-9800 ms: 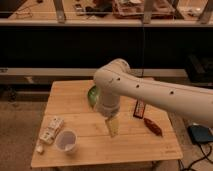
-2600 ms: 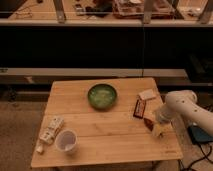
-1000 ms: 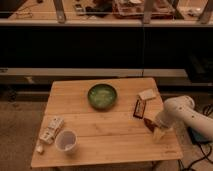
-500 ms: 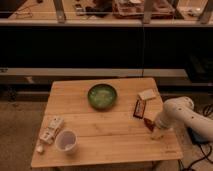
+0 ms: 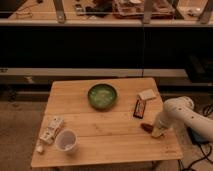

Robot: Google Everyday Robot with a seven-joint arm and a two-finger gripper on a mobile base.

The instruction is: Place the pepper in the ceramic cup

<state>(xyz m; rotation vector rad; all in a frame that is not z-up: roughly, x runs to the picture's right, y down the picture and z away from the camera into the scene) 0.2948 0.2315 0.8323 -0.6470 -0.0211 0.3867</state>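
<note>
The pepper [image 5: 146,127] is a small dark red shape lying on the wooden table [image 5: 105,125] near its right edge. Only its left end shows. My gripper [image 5: 157,132] points down from the white arm [image 5: 180,112] onto the pepper's right part and is shut on it at table level. The ceramic cup [image 5: 66,140] is small, round and pale, and stands upright near the table's front left corner, far from the gripper.
A wide green bowl [image 5: 102,96] sits at the table's back middle. A dark packet [image 5: 139,107] and a white packet [image 5: 147,94] lie just behind the gripper. Another white packet [image 5: 51,129] lies beside the cup. A dark shelf unit stands behind the table.
The gripper has closed over the pepper's right part. The arm has moved across and down to the table's right edge.
</note>
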